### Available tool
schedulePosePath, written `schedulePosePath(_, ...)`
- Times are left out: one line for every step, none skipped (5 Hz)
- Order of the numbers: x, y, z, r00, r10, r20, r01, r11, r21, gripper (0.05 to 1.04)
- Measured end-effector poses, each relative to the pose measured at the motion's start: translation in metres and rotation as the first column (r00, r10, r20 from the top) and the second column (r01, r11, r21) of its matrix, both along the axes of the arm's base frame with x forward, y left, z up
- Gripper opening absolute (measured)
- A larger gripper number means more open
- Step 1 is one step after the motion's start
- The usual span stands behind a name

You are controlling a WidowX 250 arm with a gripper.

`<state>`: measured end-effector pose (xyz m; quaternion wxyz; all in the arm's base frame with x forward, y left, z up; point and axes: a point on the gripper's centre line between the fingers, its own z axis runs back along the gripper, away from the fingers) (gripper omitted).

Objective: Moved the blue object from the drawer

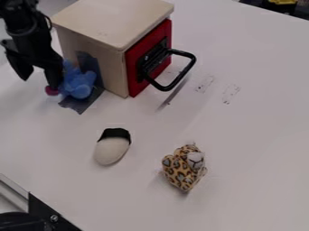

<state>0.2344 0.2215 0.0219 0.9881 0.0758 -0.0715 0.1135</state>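
Observation:
At the upper left, my gripper point(39, 83) hangs low over the table, open, with its two fingers apart. Against the outer side of its right finger is a blue plush toy point(78, 83), with a dark pink part point(52, 90) at that fingertip; whether they touch, I cannot tell. The toy sits on the table beside the left side of the wooden drawer box point(93, 52), outside it. The box's red drawer front point(134, 67) with its black handle point(189, 69) looks closed.
A cream and black oval object point(112, 149) lies left of centre, below the box. Right of it sits a leopard-spotted plush toy point(183, 168). Dark tape point(80, 103) runs from the box's side onto the white table point(253, 149). Black hardware point(53, 218) is at the lower-left corner.

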Motion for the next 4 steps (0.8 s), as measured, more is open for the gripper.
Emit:
schedulePosePath(0.003, -0.003, -0.021, 0.999, 0.005, -0.036, -0.006, 1.0, -0.03, 0.999)
schedulePosePath(0.005, -0.005, -0.03, 0.998, 0.007, -0.068, -0.008, 1.0, -0.025, 0.998)
schedulePosePath(0.006, -0.009, -0.036, 0.995, 0.0, -0.098, 0.0, 1.0, -0.006, 0.968)
schedulePosePath(0.01, -0.011, -0.04, 0.996, 0.005, -0.091, -0.004, 1.0, 0.014, 0.737)
